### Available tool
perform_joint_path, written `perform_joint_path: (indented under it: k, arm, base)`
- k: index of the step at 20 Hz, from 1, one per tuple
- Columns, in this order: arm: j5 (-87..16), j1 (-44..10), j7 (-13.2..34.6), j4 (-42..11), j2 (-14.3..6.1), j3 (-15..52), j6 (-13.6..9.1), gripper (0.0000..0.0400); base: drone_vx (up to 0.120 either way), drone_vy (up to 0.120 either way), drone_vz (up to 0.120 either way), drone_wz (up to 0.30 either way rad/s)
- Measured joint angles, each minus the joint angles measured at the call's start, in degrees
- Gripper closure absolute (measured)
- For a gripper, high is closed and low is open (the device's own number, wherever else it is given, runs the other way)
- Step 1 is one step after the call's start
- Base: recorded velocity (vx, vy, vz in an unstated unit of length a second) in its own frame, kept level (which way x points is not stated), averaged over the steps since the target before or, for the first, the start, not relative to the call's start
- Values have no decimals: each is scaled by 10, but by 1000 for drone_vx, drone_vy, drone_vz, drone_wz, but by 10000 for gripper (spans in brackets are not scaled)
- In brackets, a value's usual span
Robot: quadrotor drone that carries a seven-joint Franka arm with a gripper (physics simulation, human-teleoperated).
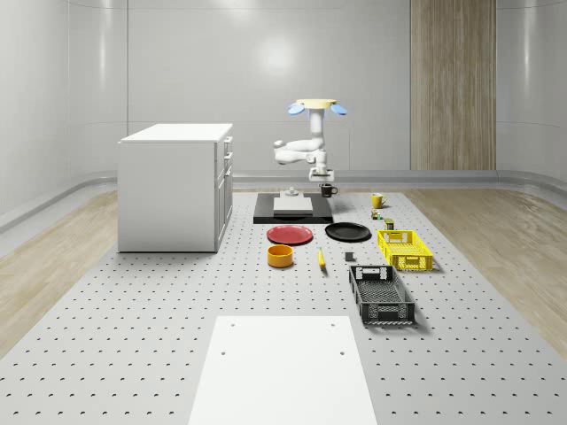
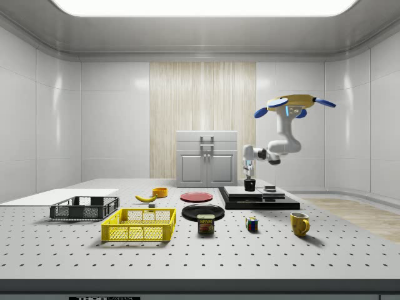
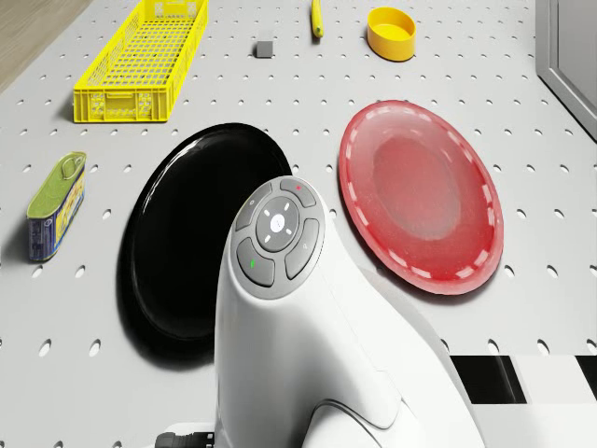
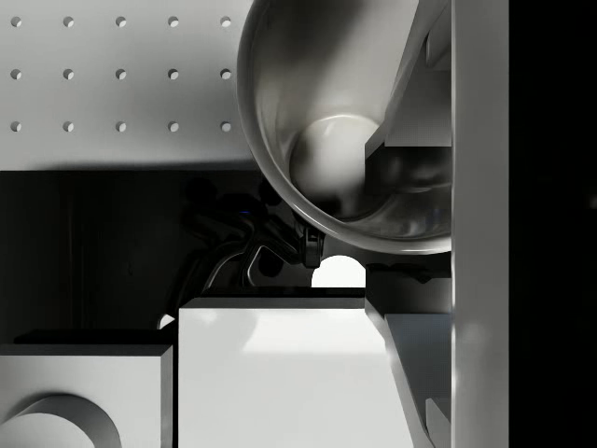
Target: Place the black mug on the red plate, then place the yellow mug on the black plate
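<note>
The black mug (image 1: 328,189) (image 2: 250,185) is held upright in the air above the edge of a dark platform (image 1: 292,212). My drone (image 1: 316,106) hovers over that platform's far side, arm bent down. My gripper (image 1: 321,181) (image 2: 249,177) hangs right over the mug. In the wrist view the mug's inside (image 4: 326,149) shows from above, and the closed gripper (image 4: 373,233) holds its rim wall, one finger inside and one outside. The red plate (image 1: 290,235) (image 3: 420,205) and the black plate (image 1: 347,232) (image 3: 187,243) lie side by side in front of the platform. The yellow mug (image 1: 376,201) (image 2: 300,223) stands apart on the table.
A white cabinet (image 1: 177,186) stands at the whole-scene view's left. A yellow basket (image 1: 405,250), a black basket (image 1: 381,295), an orange bowl (image 1: 280,256), a banana (image 1: 321,258), a tin can (image 3: 56,205) and a Rubik's cube (image 2: 251,224) lie on the pegboard table. A white mat (image 1: 279,367) is nearest.
</note>
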Motion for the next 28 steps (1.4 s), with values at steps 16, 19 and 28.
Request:
perform_joint_path:
  k: [16, 19, 28]
  arm:
    - [8, -5, 4, 1, -19, 4, 18, 290]
    - [10, -6, 5, 1, -22, 4, 21, 290]
    - [14, -9, 7, 2, -31, 6, 29, 290]
  base:
    - [120, -120, 0, 0]
    - [120, -120, 0, 0]
    - [120, -120, 0, 0]
